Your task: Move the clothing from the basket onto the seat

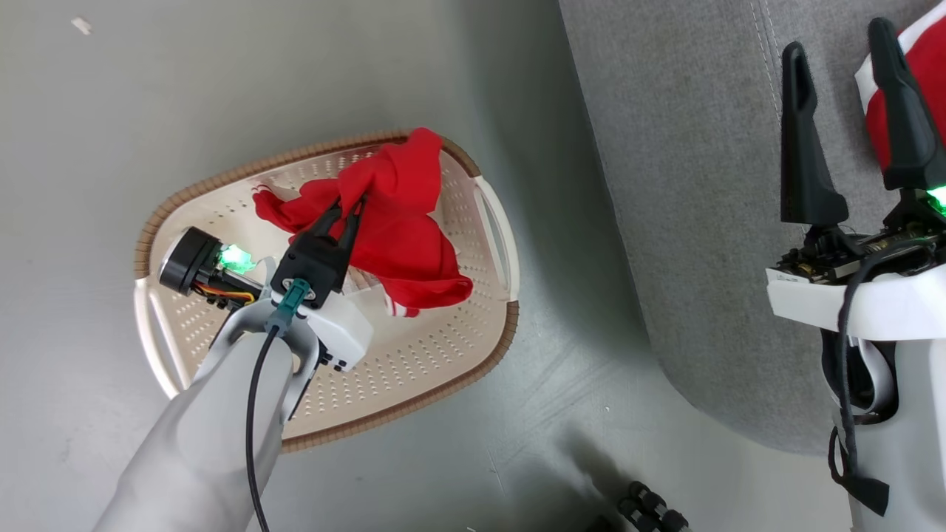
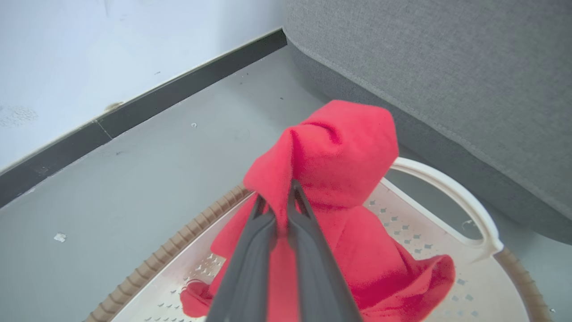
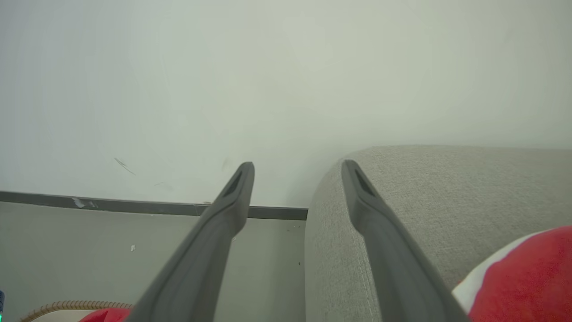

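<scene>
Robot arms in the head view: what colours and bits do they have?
Both arms are pale grey-white, each ending in two long, dark, pointed fingers. The left arm has a black cable, a teal plug and a green light. The right arm has black cables and a green light too.

Head camera stares steeply down: basket (image 1: 414, 355) at nine o'clock, seat (image 1: 687, 185) at two. Left wrist camera hovers close over the red garment (image 2: 344, 147), facing the wall (image 2: 111, 44) at eleven. Right wrist camera looks level past the seat's corner; both wrist views share the skirting (image 2: 178, 88).
</scene>
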Motion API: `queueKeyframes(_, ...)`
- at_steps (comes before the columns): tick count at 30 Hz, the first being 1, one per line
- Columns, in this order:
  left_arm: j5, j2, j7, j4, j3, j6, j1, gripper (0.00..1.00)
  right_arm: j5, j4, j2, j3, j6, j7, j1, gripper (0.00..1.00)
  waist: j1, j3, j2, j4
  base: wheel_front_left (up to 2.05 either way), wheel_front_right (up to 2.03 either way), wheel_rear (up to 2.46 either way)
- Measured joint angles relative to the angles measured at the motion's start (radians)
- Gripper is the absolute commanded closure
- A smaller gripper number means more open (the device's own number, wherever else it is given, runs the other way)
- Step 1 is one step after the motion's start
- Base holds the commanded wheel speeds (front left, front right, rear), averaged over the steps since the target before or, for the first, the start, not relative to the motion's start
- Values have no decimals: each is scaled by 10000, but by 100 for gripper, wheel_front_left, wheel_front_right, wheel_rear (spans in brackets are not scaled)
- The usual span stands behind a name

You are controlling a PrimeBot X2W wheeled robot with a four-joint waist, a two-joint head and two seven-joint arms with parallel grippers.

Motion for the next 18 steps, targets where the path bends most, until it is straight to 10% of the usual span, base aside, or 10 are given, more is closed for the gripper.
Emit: queueKeyframes(18,-36,593,-31,-3799,941,813,1515,100,-736,1252,-38,301,0,0,-344,0,-1,-1618,0,1068,0,0,0)
